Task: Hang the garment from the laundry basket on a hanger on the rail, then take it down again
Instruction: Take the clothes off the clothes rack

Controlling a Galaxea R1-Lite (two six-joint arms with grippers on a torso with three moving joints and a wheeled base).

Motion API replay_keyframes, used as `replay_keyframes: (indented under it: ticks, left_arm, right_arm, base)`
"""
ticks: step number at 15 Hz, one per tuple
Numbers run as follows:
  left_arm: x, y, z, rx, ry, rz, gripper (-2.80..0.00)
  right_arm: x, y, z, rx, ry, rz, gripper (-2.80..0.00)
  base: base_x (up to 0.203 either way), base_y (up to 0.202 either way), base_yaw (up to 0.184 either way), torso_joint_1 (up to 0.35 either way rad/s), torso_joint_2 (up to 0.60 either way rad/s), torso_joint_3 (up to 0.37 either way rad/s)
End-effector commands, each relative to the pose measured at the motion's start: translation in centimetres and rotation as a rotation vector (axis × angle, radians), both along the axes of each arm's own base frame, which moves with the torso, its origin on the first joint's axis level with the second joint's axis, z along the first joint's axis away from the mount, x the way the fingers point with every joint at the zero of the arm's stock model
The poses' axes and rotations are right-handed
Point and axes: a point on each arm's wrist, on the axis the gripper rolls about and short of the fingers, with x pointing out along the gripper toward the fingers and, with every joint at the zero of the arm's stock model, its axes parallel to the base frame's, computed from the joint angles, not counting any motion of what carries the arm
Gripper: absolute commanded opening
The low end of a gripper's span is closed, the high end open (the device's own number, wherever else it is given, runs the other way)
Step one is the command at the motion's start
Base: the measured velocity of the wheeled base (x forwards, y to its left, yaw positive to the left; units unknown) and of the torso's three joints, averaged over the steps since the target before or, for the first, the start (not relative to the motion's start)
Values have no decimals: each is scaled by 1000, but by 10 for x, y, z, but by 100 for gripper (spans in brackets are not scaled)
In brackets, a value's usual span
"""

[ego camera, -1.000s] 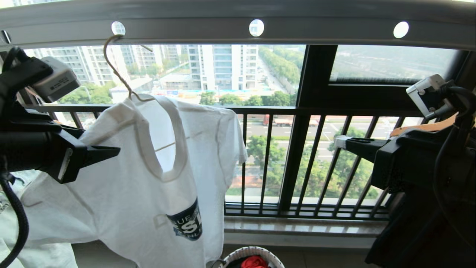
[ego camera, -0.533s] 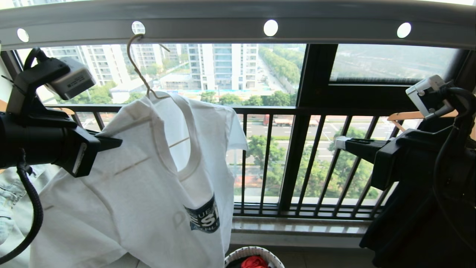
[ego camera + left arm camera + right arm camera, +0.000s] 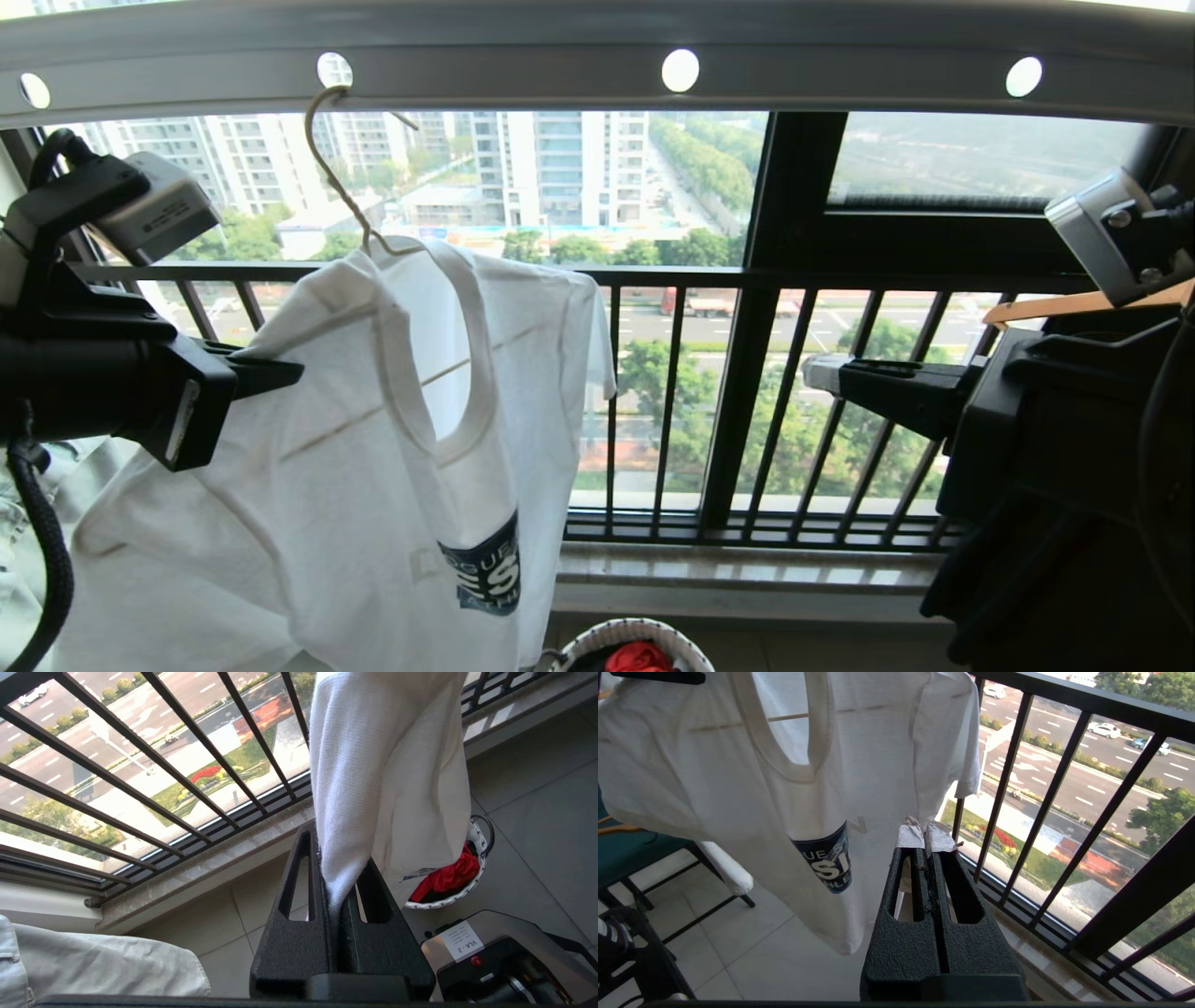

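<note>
We are pinching the T-shirt's (image 3: 373,448) shoulder edge in our left gripper (image 3: 332,891); our right gripper (image 3: 927,845) is closed on nothing, apart. The shirt is hanging on the wire hanger (image 3: 341,177), hooked in the rail (image 3: 523,79). Pulling sideways risks unhooking the hanger. The shirt's long axis is running downward, tilted, print facing us.

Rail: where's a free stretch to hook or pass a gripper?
The grey perforated metal rail is bare between the cream wire hanger and the shut right gripper. It is crowded on the robot's left: the white logo T-shirt hangs there, with the left gripper shut on its shoulder.
</note>
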Motion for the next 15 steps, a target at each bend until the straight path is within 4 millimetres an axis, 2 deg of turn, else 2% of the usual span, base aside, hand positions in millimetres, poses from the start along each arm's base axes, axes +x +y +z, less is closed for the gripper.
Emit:
replay_keyframes:
  ticks: [1, 4, 5, 7, 10, 12, 15]
  left_arm:
    - [-5, -3, -1, -18, 6, -18, -280]
    - [-10, -2, 0, -53, 7, -34, -280]
    - [-12, -2, 1, -78, 13, -38, -280]
    - [-17, 0, 4, -91, -3, -36, -280]
    - [-28, 2, 13, -132, -40, -51, -280]
    - [-30, 3, 15, -136, -49, -55, -280]
    - [-32, 3, 16, -142, -53, -68, -280]
  right_arm:
    - [3, 20, 13, 23, -20, 68, -280]
    - [19, 54, 15, 13, -4, 123, -280]
    - [24, 68, 11, 1, 11, 145, 0]
    - [33, 100, 5, -16, 25, 181, 0]
    - [48, 138, 12, -9, -14, 112, 0]
    - [56, 156, 5, -72, -62, 6, 0]
    - [56, 173, 3, -101, -92, -10, 0]
  base:
    - [0, 0, 0, 0, 0, 0]
    - [0, 0, 0, 0, 0, 0]
    - [0, 0, 0, 0, 0, 0]
    - [0, 0, 0, 0, 0, 0]
    - [0, 0, 0, 0, 0, 0]
    - [0, 0, 0, 0, 0, 0]
    - [0, 0, 0, 0, 0, 0]
